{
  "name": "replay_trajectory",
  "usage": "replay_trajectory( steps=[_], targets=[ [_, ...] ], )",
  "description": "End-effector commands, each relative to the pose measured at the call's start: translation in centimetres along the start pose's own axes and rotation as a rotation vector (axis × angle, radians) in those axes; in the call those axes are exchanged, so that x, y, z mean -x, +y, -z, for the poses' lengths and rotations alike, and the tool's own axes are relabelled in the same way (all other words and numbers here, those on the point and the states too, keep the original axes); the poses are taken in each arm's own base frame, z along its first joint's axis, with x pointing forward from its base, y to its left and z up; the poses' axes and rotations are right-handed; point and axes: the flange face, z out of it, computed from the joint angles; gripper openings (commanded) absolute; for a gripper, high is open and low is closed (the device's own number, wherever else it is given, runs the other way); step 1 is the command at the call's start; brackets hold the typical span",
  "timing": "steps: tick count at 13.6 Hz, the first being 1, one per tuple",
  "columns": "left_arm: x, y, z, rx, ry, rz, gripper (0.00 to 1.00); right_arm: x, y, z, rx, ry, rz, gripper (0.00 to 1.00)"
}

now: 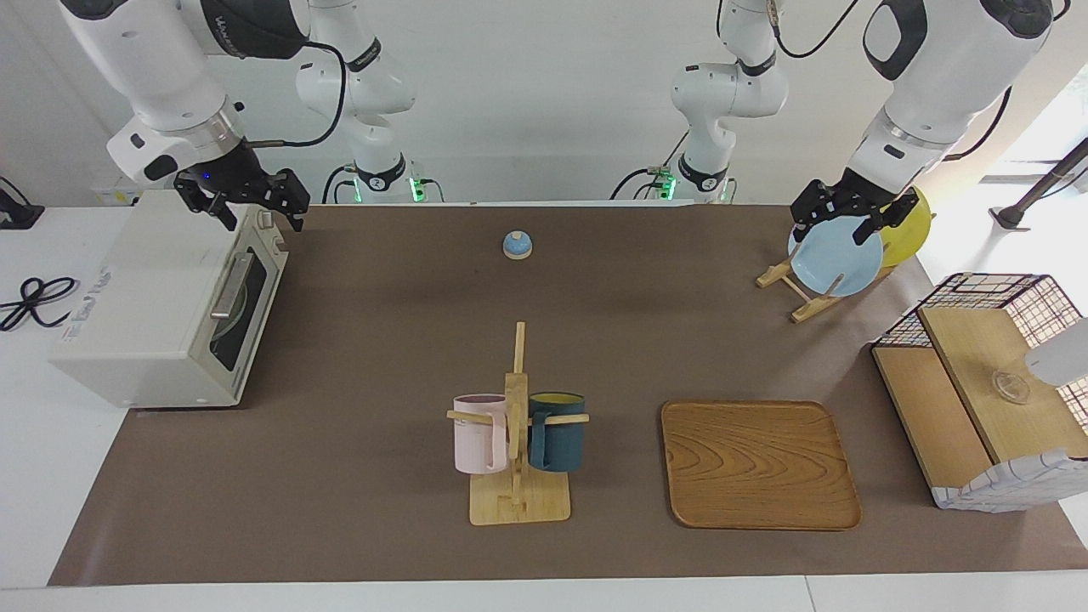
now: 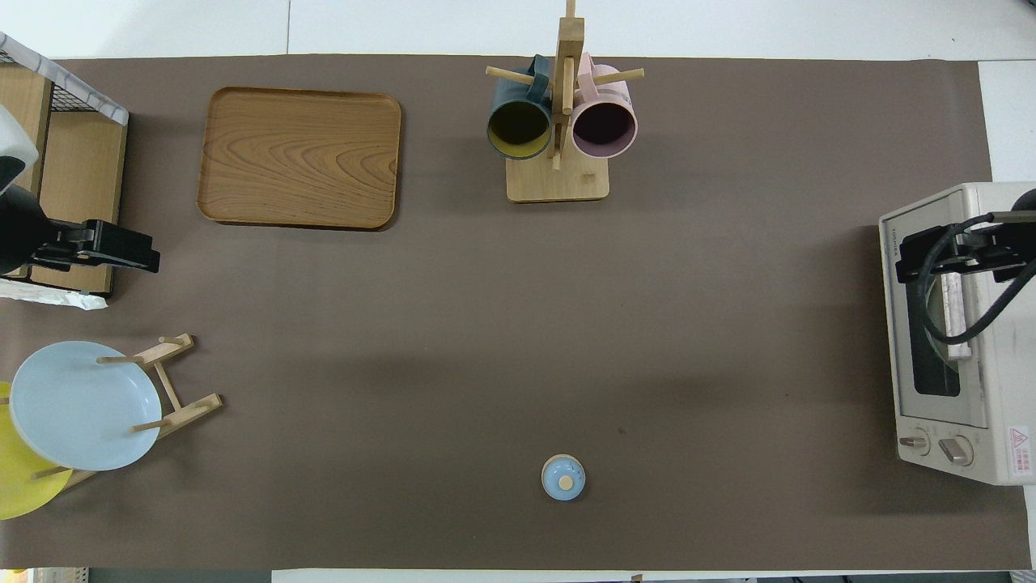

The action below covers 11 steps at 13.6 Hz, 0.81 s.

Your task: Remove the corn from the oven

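Facing view: right gripper [image 1: 259, 204] hangs w/ jaws wide, empty, over oven [image 1: 161, 297] top by its shut door. Corn not visible. Left gripper [image 1: 837, 223] spread wide over plate rack [image 1: 803, 293], empty.

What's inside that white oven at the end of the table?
The oven's door is shut. Through its dark glass only a pale rounded shape shows, perhaps a dish. No corn can be made out; the handle and the dark glass hide the rest.
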Motion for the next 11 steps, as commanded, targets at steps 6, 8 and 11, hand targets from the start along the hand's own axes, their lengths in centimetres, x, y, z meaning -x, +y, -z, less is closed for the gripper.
replay_trajectory(
  steps=[6,8,11],
  targets=[
    [0.2,-0.1,0.6,-0.002,-0.003,0.0,1.0,0.2,0.4,0.1,-0.01,-0.012,-0.022,1.0],
    [0.2,-0.2,0.4,-0.003,-0.007,0.002,1.0,0.2,0.9,-0.3,-0.011,-0.006,-0.019,1.0],
    [0.2,-0.2,0.4,-0.002,-0.007,0.002,1.0,1.2,3.4,-2.6,-0.017,0.015,-0.011,0.0]
  ],
)
